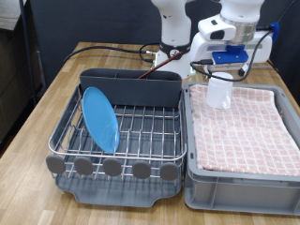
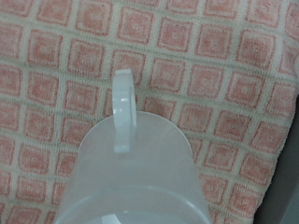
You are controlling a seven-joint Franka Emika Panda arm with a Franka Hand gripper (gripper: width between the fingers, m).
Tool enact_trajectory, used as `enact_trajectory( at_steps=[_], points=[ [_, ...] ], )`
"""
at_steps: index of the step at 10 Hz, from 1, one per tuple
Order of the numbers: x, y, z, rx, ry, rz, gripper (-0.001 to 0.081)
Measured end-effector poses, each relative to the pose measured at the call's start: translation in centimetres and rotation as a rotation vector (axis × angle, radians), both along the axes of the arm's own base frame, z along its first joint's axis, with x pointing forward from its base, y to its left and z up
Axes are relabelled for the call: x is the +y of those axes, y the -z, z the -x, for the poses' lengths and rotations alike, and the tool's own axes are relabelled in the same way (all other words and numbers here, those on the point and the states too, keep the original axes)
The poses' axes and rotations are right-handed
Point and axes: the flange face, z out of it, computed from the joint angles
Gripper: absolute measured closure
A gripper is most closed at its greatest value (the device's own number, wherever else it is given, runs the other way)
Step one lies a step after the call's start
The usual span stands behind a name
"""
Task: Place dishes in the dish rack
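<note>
Standing on edge inside the dish rack, the light-blue plate is seen in the exterior view, leaned between the chrome wires toward the rack's left side. The grey trough is set along the rack's far side, toward the exterior view's top. Just beside the rack, on the exterior view's right, the grey tub is placed, lined with the pink-and-white checkered cloth. The gripper is positioned above the tub's far end, near the rack's trough corner. Directly below it the white cup is located, over the cloth. The fingers are hidden behind the gripper body and the cup, so it cannot be told whether they are apart or clamped on the cup. Dark cables are laid on the wooden table beyond the rack.

In the wrist view, the cup is shown close to the camera, its handle raised against the checkered cloth. No fingers are visible in this view, and contact between cup and cloth cannot be determined.
</note>
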Motion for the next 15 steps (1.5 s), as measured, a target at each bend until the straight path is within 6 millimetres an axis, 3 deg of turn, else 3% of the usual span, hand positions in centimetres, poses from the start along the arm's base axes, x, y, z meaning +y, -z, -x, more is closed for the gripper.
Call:
enact_trajectory(
  at_steps=[4,15],
  points=[
    [0.7,1.9,-0.7,0.045,0.012,0.017,0.0004],
    [1.8,4.8,-1.3,0.062,0.014,-0.029,0.0004]
  ],
)
